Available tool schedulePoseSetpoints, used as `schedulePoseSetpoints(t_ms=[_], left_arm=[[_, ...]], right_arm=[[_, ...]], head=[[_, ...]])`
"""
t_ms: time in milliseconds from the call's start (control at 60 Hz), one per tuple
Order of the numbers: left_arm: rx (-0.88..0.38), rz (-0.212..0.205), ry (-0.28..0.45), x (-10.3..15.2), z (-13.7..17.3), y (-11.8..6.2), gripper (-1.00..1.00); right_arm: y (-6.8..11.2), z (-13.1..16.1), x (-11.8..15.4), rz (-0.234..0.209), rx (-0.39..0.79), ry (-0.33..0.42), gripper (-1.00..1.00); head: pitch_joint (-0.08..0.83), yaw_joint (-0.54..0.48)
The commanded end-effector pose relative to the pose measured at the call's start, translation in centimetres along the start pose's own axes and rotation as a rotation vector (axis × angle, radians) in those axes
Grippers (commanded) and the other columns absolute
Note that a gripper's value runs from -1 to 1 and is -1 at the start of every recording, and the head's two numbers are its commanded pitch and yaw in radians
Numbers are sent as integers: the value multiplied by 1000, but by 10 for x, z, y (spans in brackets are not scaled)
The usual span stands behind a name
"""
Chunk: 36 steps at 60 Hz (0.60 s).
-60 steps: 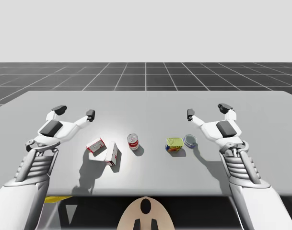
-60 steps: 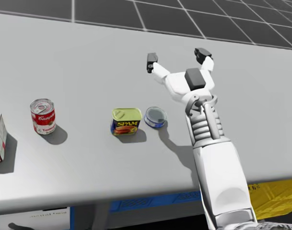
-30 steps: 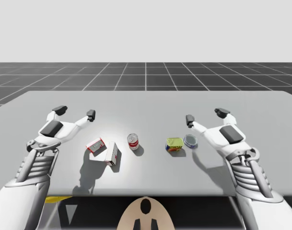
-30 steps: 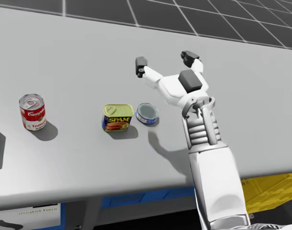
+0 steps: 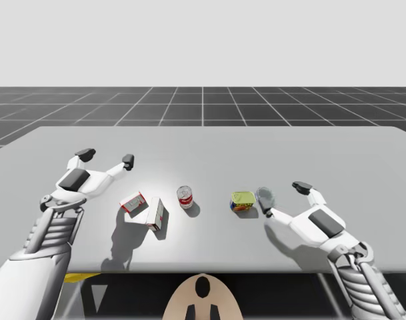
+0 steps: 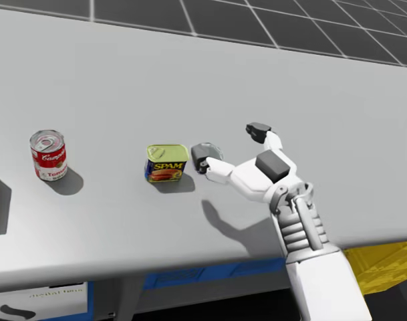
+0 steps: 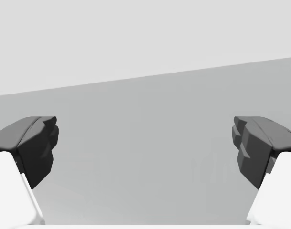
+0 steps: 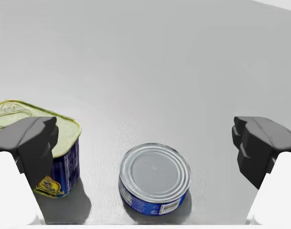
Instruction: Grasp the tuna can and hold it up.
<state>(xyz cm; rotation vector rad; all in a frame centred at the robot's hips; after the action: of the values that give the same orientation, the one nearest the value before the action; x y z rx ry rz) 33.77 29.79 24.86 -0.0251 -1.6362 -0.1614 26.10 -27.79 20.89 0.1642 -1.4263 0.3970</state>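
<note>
Approach step: the right gripper [image 6: 230, 148], jaws spread wide and empty, is poised over the tuna can [image 8: 155, 177], which stands on the table [image 5: 203, 147] just beside the yellow-lidded rectangular can [image 8: 66, 157]; next, judged, it must descend astride and close.

My glossy white arms [image 5: 26, 277] have ribbed grey wrists [image 5: 56, 230]; left claw [image 5: 107, 156] and right claw [image 5: 283, 193] are white, fingertips [image 8: 260, 143] dark grey.

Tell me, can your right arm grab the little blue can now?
Probably yes. My right gripper is open, with the tuna can between its fingers and nothing on it. The rectangular can by one finger might get bumped.
</note>
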Motion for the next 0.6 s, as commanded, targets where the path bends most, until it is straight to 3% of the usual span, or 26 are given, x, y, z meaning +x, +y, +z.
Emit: schedulePoseSetpoints(t_ms=[17, 133, 250, 600], left_arm=[[-1, -1, 2, 0, 0, -1, -1000], [-2, -2, 3, -1, 0, -1, -1000], [-2, -1, 4, -1, 0, -2, -1000], [2, -3, 3, -1, 0, -2, -1000]], right_arm=[[-3, 13, -28, 18, 48, 71, -1000], [-4, 12, -42, -24, 82, 120, -1000], [-7, 5, -49, -24, 87, 142, -1000], [-20, -29, -64, -96, 88, 202, -1000]], head=[[694, -345], [694, -347], [695, -348], [699, -344]])
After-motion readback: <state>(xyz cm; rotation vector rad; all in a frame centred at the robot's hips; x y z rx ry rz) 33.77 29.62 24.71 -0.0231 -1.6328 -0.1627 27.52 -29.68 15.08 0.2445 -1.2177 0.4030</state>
